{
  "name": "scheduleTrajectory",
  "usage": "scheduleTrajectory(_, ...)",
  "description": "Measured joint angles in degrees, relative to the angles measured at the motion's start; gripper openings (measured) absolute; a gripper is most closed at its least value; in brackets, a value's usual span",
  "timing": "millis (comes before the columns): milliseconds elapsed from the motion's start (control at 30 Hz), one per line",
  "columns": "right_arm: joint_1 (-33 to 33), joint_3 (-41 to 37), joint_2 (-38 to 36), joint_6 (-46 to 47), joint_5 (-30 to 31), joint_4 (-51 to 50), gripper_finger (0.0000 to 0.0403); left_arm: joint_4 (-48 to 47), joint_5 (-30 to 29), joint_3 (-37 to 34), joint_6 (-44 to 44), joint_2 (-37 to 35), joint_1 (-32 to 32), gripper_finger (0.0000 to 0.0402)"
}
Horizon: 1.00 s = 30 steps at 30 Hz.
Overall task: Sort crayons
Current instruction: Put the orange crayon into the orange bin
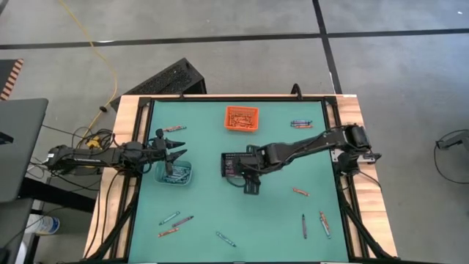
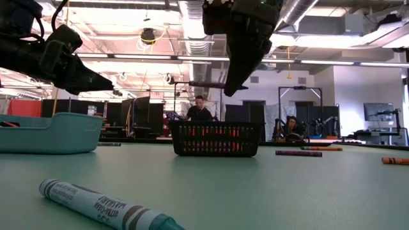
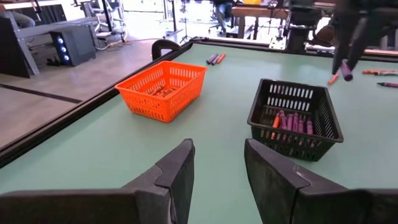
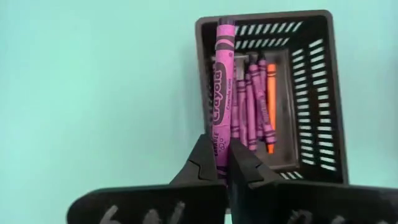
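Three bins sit on your green table (image 1: 278,220), and going by size you have the black bin (image 1: 233,164) near the middle, the teal bin (image 1: 174,173) toward the left edge, and the orange bin (image 1: 241,118) at the far side. In the black bin you can see a row of purple crayons (image 4: 245,102) lying side by side, with one orange crayon (image 4: 271,102) among them at the edge of the row. The orange bin holds orange-red crayons (image 3: 163,91), and the teal bin holds several bluish-grey ones, too small for you to count.

Your right gripper (image 4: 222,158) hangs above the table just beside the black bin, its fingers clamped together on one purple crayon (image 4: 222,74), which sticks out past the fingertips and points over the bin's contents. Your left gripper (image 3: 217,171) hovers over the teal bin with its fingers apart and nothing between them.

Loose crayons lie scattered on the table: a small group (image 1: 300,124) near the far right corner, two (image 1: 174,128) near the far left, a few (image 1: 176,222) at the near left, one (image 1: 226,237) at the near middle, and several (image 1: 314,220) at the near right. A blue-green crayon (image 2: 105,206) lies close to the low camera.
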Motion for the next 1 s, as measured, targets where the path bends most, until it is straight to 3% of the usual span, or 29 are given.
scheduleTrajectory(333,4.70,0.02,0.29,4.78,-6.74,4.20,0.0007,0.00,0.00,0.00,0.00,0.00,-0.01,0.0129)
scheduleTrajectory(500,5.84,0.02,0.29,4.86,-7.02,6.24,0.0010,0.00,0.00,0.00,0.00,0.00,-0.01,0.0129)
scheduleTrajectory(900,3.29,0.02,0.29,-0.61,2.46,0.84,0.0012,-0.01,0.00,0.00,0.00,0.00,0.00,0.0129)
scheduleTrajectory(1000,1.70,-0.09,0.29,-4.17,2.51,-0.08,0.0012,-0.01,0.00,0.00,0.00,0.00,-0.01,0.0129)
